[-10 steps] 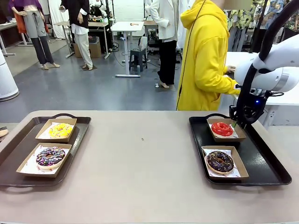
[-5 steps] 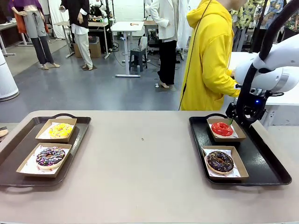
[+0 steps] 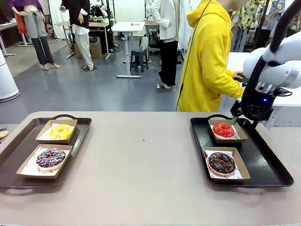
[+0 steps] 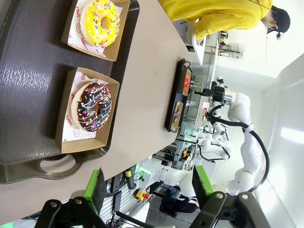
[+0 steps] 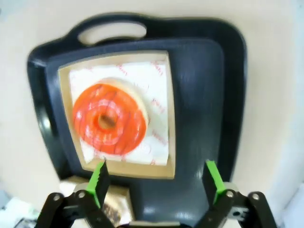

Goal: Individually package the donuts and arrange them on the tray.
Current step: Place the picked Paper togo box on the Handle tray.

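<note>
The red-glazed donut (image 3: pixel 223 130) and the dark chocolate donut (image 3: pixel 221 162) each lie in a paper-lined box on the right black tray (image 3: pixel 268 165). My right gripper (image 3: pixel 236 120) hangs open just above that tray's far edge, beside the red donut's box. In the right wrist view the red donut (image 5: pixel 109 119) sits below the open right gripper (image 5: pixel 156 183), nothing between the fingers. The yellow-glazed donut (image 3: pixel 61 132) and the sprinkled chocolate donut (image 3: pixel 51 157) rest in boxes on the left tray (image 3: pixel 14 153). The left gripper (image 4: pixel 149 187) is open off to the side of the left tray.
A person in a yellow hoodie (image 3: pixel 207 61) stands behind the table's far right side, turned toward a white table there. The beige tabletop (image 3: pixel 146 160) stretches bare between the two trays. Other people and furniture stand far back in the room.
My right arm has lifted a little and drifted right, away from the red donut's box. The person in yellow has shifted slightly. The donuts and boxes have not moved.
</note>
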